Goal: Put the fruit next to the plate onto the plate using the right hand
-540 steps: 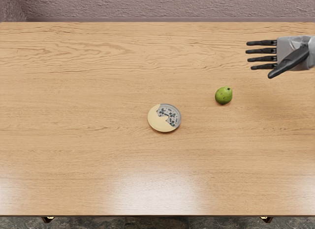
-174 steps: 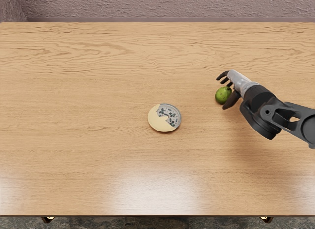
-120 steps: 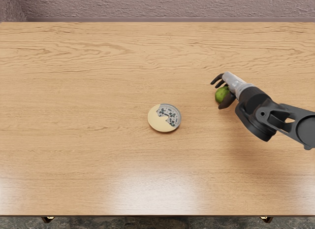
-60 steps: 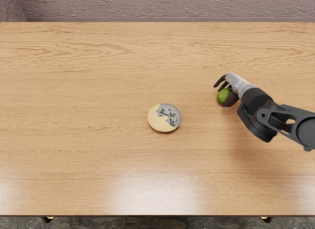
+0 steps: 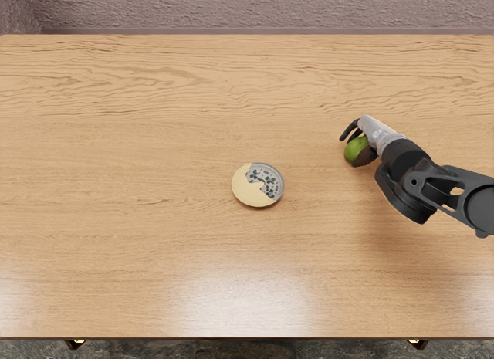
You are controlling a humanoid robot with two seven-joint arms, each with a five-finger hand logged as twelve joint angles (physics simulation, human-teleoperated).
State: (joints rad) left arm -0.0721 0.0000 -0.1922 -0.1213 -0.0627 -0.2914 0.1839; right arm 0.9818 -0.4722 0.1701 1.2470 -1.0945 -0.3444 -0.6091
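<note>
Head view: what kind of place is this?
Probably a simulated tabletop test bench, not a real kitchen: a wooden table against a rough wall, one small plate, and the right hand curled round a green fruit.

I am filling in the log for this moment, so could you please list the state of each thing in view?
right hand: fingers curled around the green fruit.
green fruit: grasped, right of the plate, not on it.
plate: lying flat, fruit not yet on it.

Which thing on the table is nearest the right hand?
The green fruit: the right hand curls its fingers around it; the plate lies apart, to the left.
</note>
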